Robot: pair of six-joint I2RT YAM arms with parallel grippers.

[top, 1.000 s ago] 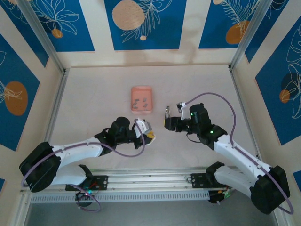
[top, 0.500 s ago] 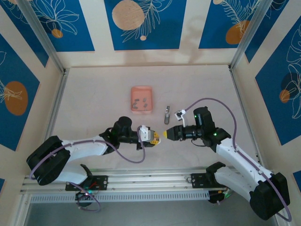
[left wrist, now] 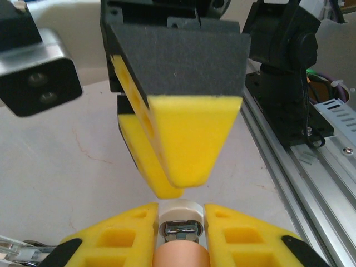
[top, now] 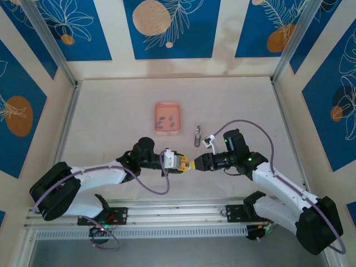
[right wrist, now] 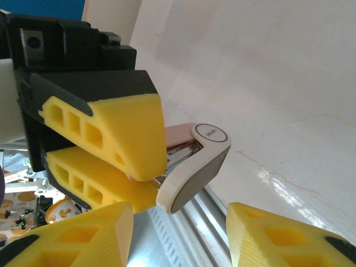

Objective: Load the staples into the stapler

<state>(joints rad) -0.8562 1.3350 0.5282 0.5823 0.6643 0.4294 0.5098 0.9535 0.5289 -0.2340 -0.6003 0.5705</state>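
Near the front edge of the desk (top: 111,111), about midway along it, the two tools are brought nearly tip to tip. Farther back, toward the desk's middle, a pink tray (top: 167,103) is set. The left tool (top: 182,162) is pressed together on the stapler (right wrist: 196,158); the right tool (top: 193,163) is held spread just before its free end. The staples (top: 166,120) are seen loose in the tray. Opening the stapler is judged the step in hand: the free end should be taken squarely, the left pinch held firm, any pull kept straight. The stapler's long axis is laid along the front edge, its rounded end pointed right, at the spread tool.
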